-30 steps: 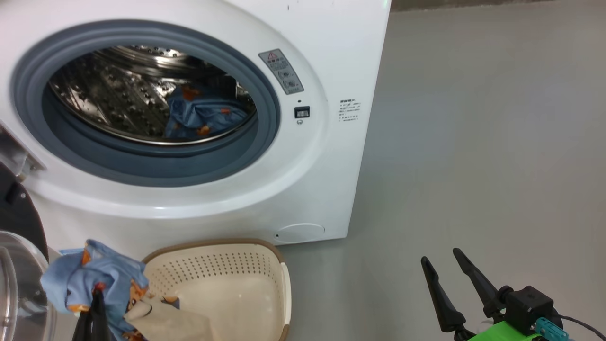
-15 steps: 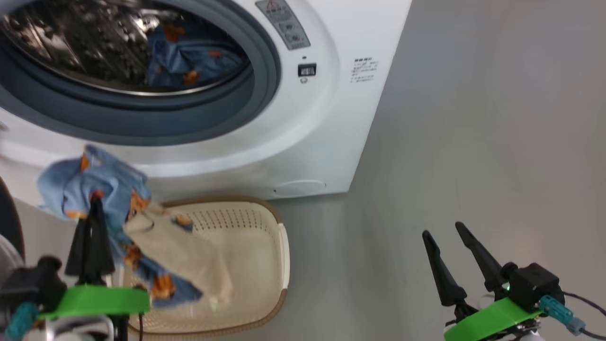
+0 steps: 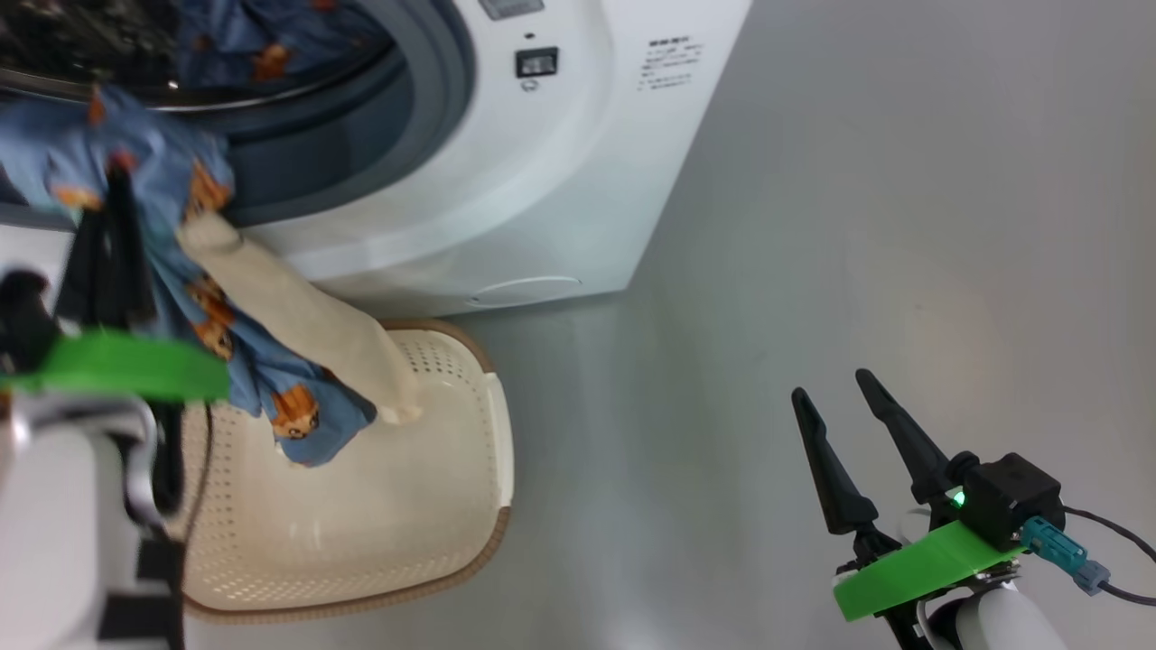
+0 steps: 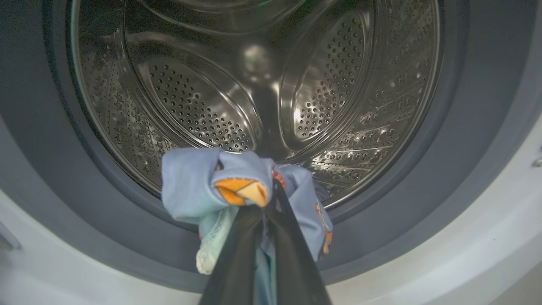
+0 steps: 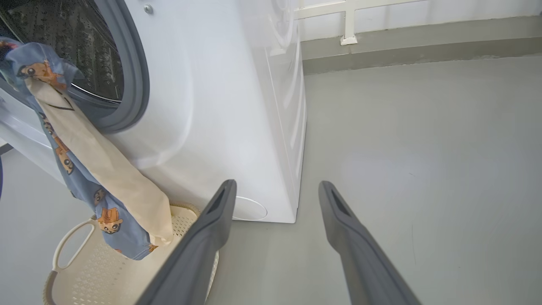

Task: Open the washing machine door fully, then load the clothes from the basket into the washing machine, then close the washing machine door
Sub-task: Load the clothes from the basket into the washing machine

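Left gripper (image 3: 116, 176) clamped shut on a bunch of soft light-blue fabric printed with orange-brown bears (image 3: 257, 375), with a cream-beige cloth piece (image 3: 307, 316) caught in the same bundle. I see the bundle held up at the mouth of the big white front-loading washing machine (image 3: 560, 181), in front of its grey rubber ring (image 3: 433, 108), facing the perforated steel drum (image 4: 203, 101). Both pieces' tails hang down over the small cream-white perforated plastic basket (image 3: 488, 424), which sits on the grey floor (image 3: 903, 226) just in front of the machine; can't tell if they touch it. Another blue bear-print piece (image 3: 262, 45) lies inside the drum. Right gripper (image 3: 831, 388) low on my right over bare floor, well apart from the machine, fingers spread, nothing between them.
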### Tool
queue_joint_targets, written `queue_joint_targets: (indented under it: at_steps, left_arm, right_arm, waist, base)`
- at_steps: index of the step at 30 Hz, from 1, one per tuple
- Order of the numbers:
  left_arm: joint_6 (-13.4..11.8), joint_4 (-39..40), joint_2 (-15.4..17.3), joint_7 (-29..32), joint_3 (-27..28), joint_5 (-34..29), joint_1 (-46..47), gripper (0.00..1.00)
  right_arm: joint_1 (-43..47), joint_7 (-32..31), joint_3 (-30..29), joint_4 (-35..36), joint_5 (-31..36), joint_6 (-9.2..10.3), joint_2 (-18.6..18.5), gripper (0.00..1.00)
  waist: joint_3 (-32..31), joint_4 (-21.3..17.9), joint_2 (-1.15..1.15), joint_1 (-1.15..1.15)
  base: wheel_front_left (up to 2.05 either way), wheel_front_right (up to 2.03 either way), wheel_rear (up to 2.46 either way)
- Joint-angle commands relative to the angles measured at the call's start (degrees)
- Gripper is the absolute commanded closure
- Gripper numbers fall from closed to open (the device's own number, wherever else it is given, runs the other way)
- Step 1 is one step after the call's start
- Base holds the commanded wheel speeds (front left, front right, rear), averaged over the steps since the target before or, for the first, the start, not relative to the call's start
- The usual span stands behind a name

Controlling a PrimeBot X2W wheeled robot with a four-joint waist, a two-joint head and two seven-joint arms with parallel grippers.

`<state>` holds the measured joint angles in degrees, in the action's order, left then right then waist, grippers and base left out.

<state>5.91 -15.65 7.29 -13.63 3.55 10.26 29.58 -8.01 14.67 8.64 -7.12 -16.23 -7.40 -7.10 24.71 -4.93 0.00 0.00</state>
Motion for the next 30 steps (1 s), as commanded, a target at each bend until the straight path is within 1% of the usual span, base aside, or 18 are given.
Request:
queue_joint_targets:
  at_steps: [1, 7, 11, 17, 21, 26, 30]
  left_arm:
    - [0.3, 0.3, 2.4, 0.7, 1.5, -0.5, 2.8, 1.0]
    - [0.6, -6.2, 5.3, 3.4, 0.8, -0.3, 13.0, 1.0]
    - [0.7, -10.7, 6.4, 5.0, -0.3, -0.4, 19.3, 1.0]
    - [0.8, -16.9, 7.0, 7.1, -1.4, -0.1, 27.2, 1.0]
    - [0.9, -20.9, 7.2, 9.6, -2.4, -0.1, 32.5, 1.0]
    - [0.8, -26.1, 6.6, 13.3, -3.5, 0.1, 39.3, 1.0]
    - [0.8, -30.5, 7.3, 16.2, -4.9, -0.6, 43.4, 1.0]
  right_arm:
    - [-0.6, 0.3, 1.5, 1.2, 0.1, -0.09, 0.1, 0.0]
    - [-1.8, 0.3, 2.0, 1.4, -0.3, -0.09, 0.3, 0.0]
    - [-2.6, 0.3, 2.2, 1.6, -0.5, -0.09, 0.3, 0.0]
    - [-3.5, 0.3, 2.4, 2.0, -0.7, -0.09, 0.6, 0.0]
    - [-3.9, 0.3, 2.5, 2.0, -0.8, -0.09, 0.8, 0.0]
    - [-4.6, 0.3, 2.6, 2.1, -1.2, -0.09, 0.8, 0.0]
    - [-5.1, 0.3, 2.9, 2.4, -1.3, -0.09, 1.0, 0.0]
  waist:
    - [1.8, -1.6, 0.0, 0.0]
    - [4.2, -3.1, 0.0, 0.0]
    - [6.2, -3.8, 0.0, 0.0]
    - [9.4, -4.6, 0.0, 0.0]
    - [12.0, -4.9, 0.0, 0.0]
    - [15.6, -4.8, 0.0, 0.0]
    - [17.8, -5.1, 0.0, 0.0]
  base:
    - [0.0, 0.0, 0.0]
    - [0.0, 0.0, 0.0]
    - [0.0, 0.0, 0.0]
    - [0.0, 0.0, 0.0]
    - [0.0, 0.0, 0.0]
    - [0.0, 0.0, 0.0]
    - [0.0, 0.0, 0.0]
